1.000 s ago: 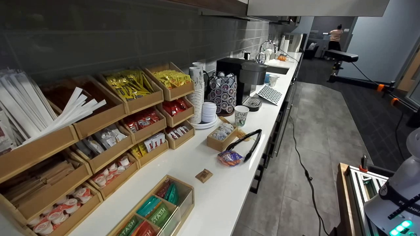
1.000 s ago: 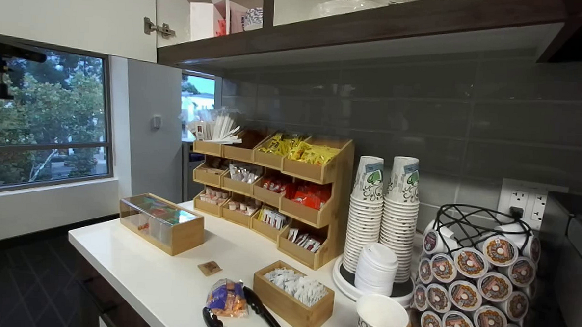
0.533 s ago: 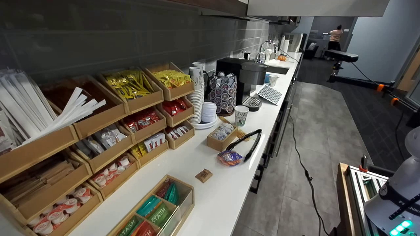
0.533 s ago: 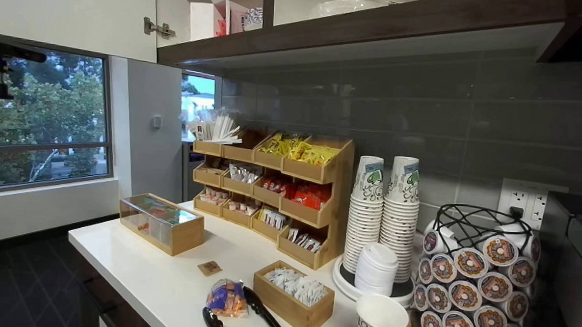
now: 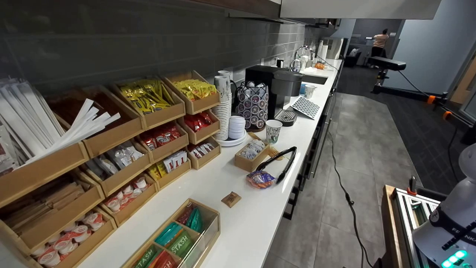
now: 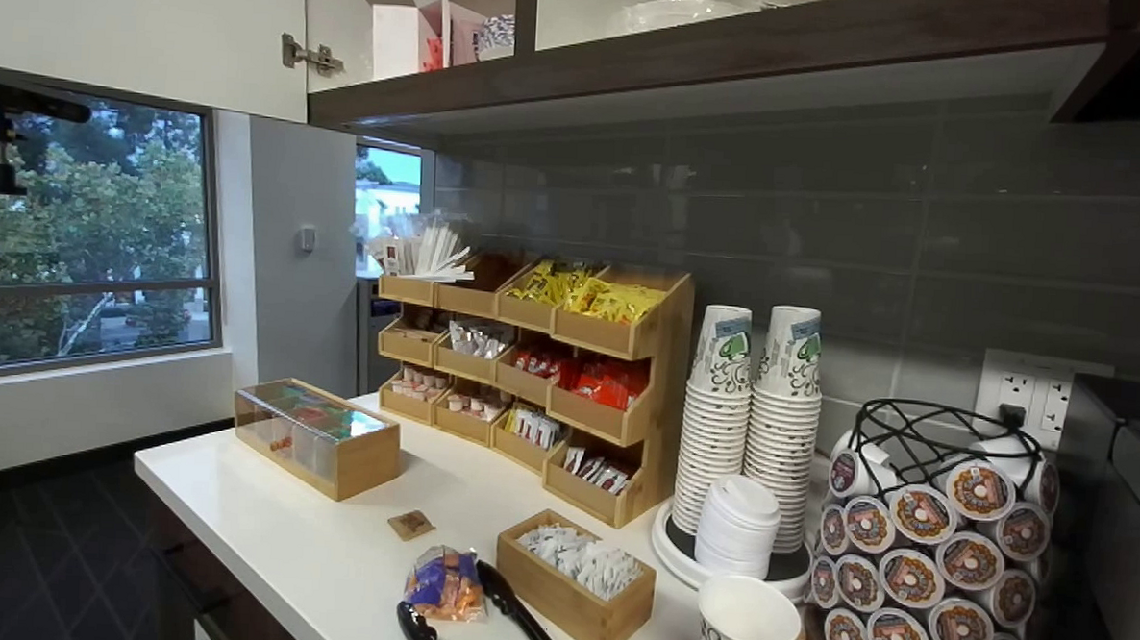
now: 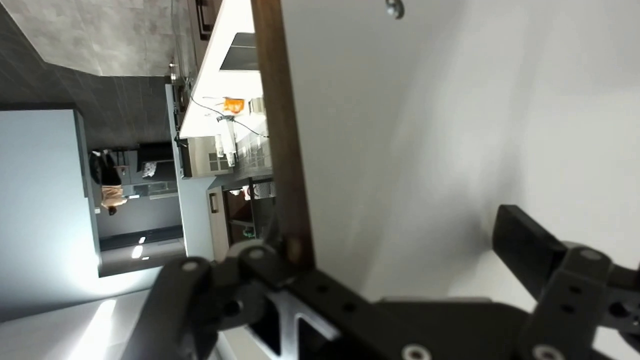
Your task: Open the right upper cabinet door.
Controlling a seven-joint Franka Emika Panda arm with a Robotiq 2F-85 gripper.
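Observation:
In an exterior view a pale upper cabinet door [image 5: 357, 9] sticks out from the cabinet over the counter; its top is out of frame. In an exterior view the upper cabinet [image 6: 638, 92] stands open, and a hinged white door [image 6: 140, 22] is swung out on its left side. In the wrist view, which stands upside down, my gripper [image 7: 395, 237] is open, fingers wide apart. A white panel [image 7: 400, 125] with a brown edge [image 7: 287, 135] is close in front. One finger is at the brown edge, its tip unclear. I cannot tell whether this panel is door or wall.
The counter [image 5: 208, 186] below holds a wooden snack organizer [image 6: 529, 386], stacked cups [image 6: 713, 461], a coffee pod basket [image 6: 935, 557], a coffee maker [image 5: 273, 89], tongs [image 5: 288, 163] and a tea box [image 6: 315, 439]. Boxes [image 6: 399, 43] stand inside the cabinet. The arm's base [image 5: 442, 227] is at the right.
The visible part of the arm at the right edge of an exterior view has shifted very slightly left. The doors, cabinet and counter items look unchanged.

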